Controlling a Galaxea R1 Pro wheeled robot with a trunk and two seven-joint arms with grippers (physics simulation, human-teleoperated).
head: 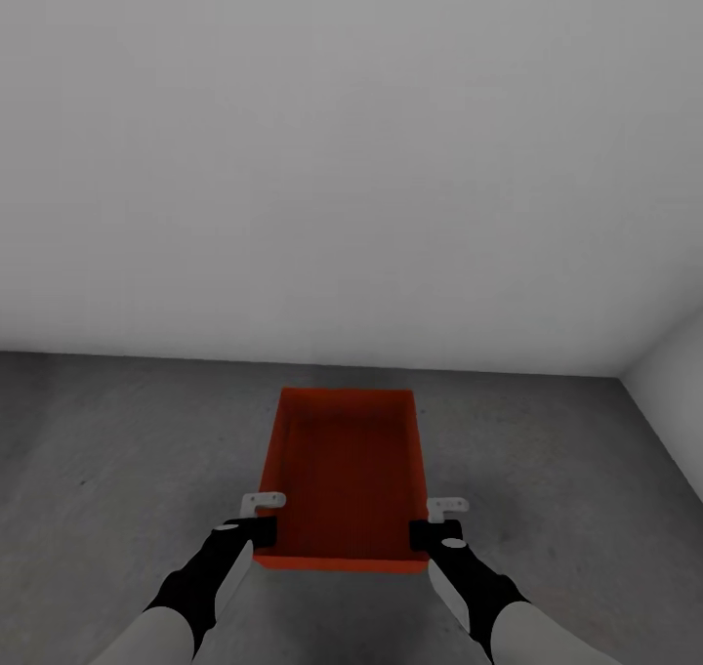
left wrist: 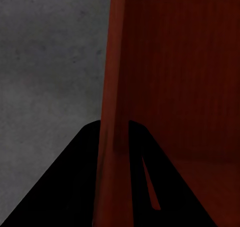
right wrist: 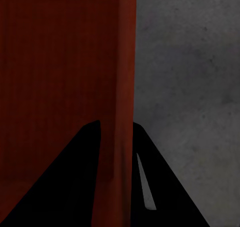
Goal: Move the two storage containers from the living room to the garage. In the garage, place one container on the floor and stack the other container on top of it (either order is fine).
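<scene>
One orange-red storage container (head: 344,475) hangs in front of me over the dark grey concrete floor (head: 117,450) of the garage, its open top facing up and nothing inside. My left gripper (head: 256,521) is shut on its left wall near the front corner. My right gripper (head: 436,526) is shut on the right wall opposite. In the left wrist view the red wall (left wrist: 112,112) runs between the two black fingers (left wrist: 75,177). The right wrist view shows the same: the wall (right wrist: 122,112) is pinched between black fingers (right wrist: 155,177).
A plain grey-white wall (head: 351,157) stands close ahead and meets the floor just beyond the container. A second wall (head: 674,392) forms a corner at the right. Bare concrete lies to the left and right of the container.
</scene>
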